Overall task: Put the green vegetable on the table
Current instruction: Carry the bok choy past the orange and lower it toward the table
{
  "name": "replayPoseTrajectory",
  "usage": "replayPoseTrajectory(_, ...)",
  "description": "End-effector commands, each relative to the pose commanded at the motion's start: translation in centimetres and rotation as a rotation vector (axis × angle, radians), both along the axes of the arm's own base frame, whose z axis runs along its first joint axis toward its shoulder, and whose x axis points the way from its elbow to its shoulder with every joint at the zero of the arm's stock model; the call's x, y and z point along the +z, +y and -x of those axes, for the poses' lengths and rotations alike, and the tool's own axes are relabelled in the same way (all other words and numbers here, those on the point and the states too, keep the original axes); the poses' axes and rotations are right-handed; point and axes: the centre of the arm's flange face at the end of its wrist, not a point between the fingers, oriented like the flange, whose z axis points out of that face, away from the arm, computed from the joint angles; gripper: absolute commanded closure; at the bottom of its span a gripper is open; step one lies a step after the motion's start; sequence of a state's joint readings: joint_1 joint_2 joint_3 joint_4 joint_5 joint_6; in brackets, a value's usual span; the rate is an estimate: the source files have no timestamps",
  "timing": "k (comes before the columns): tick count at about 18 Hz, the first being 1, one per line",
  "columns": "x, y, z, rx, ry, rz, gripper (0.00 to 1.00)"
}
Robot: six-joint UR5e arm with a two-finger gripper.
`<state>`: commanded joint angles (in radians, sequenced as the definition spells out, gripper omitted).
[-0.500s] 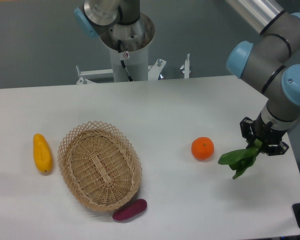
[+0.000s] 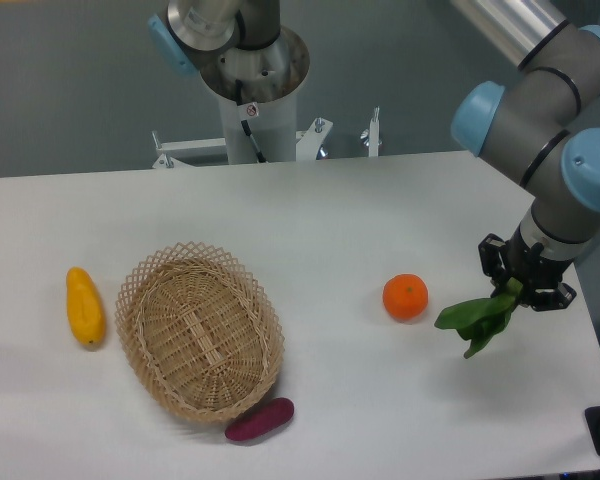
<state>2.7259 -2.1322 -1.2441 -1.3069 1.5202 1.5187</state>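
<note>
Over on the right side of the table (image 2: 310,210), the gripper (image 2: 525,283) has its fingers clenched on the stalk end of the vegetable (image 2: 477,318), and the dark leaves droop down and to the left from there. That droop makes sense: the thing is floppy, so pinching the firmer stalk is the only way to get a decent hold. The leaf tips look like they're well above the tabletop, hard to call from this angle. It's parked just right of the orange (image 2: 405,297), apart from it, over bare white surface, which seems like a fair drop spot since nothing's in the way. The basket (image 2: 199,332) sits well off to the left with the yellow fruit (image 2: 84,306) beyond it and the sweet potato (image 2: 260,419) just at its near rim. Looks like the task isn't done yet; what's left is probably bringing the vegetable down to the table and letting go.
</note>
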Motion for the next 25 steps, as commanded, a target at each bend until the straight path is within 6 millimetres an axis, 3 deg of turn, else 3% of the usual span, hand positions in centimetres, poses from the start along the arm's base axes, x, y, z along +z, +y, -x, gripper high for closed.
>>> replayPoseTrajectory(4, 0.0, 3.2, -2.5, 0.030, -0.011, -0.004, 0.77)
replayPoseTrajectory(6, -0.6, 5.4, -4.7, 0.033, -0.022, 0.003, 0.77)
replayPoseTrajectory(9, -1.2, 6.0, -7.1, 0.042, -0.049, 0.005, 0.77)
replayPoseTrajectory(14, -3.5, 6.0, -7.5, 0.040, -0.051, 0.009, 0.76)
replayPoseTrajectory(18, -6.1, 6.3, -9.1, 0.030, -0.033, 0.004, 0.76)
replayPoseTrajectory(25, -7.9, 9.5, -10.6, 0.125, -0.040, 0.003, 0.77)
